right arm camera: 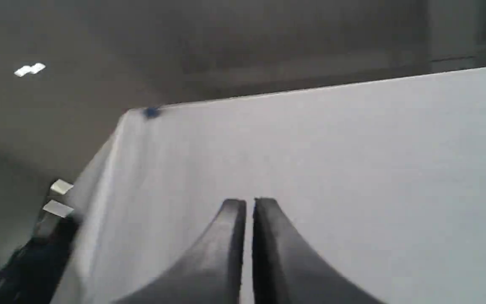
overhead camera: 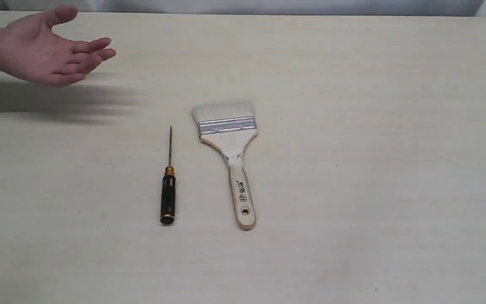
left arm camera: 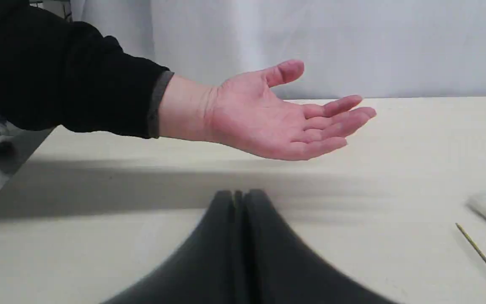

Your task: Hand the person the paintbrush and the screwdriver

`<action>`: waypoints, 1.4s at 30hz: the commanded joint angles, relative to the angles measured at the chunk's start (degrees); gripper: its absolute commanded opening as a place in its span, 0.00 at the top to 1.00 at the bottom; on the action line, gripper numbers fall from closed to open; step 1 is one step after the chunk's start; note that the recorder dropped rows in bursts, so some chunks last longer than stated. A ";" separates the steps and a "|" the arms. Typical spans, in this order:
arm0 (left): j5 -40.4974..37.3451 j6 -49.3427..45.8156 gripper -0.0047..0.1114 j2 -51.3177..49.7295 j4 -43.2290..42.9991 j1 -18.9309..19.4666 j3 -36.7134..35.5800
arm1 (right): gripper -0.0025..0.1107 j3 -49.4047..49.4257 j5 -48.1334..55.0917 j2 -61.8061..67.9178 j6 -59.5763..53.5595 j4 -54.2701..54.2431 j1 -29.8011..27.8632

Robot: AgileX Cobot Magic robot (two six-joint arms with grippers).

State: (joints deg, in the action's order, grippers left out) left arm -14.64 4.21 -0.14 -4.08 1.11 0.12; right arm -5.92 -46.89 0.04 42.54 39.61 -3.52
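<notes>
Screwdriver (overhead camera: 168, 194) beside paintbrush (overhead camera: 231, 145); person's hand (overhead camera: 44, 52) palm-up; R claw (right arm camera: 249, 206) prob. closed.

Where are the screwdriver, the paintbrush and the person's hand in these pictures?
screwdriver (overhead camera: 168, 195), exterior view, on the black handle.
paintbrush (overhead camera: 227, 126), exterior view, on the silver ferrule.
person's hand (left arm camera: 264, 120), left wrist view, on the open palm.
</notes>
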 commanded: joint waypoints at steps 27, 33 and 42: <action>0.36 0.12 0.96 0.14 -0.03 -0.47 -0.12 | 0.94 -29.39 15.62 32.75 49.73 60.34 -7.34; 0.36 0.12 0.96 0.14 0.09 -0.47 -0.12 | 0.94 -26.37 17.06 34.45 0.74 60.34 0.79; 0.22 0.12 0.96 0.14 0.20 -0.47 -0.12 | 0.94 -35.59 73.37 38.32 6.16 31.72 10.98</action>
State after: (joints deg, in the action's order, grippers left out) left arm -14.64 4.21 -0.14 -4.08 1.11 0.12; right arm -39.39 18.30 37.21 44.93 78.73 5.58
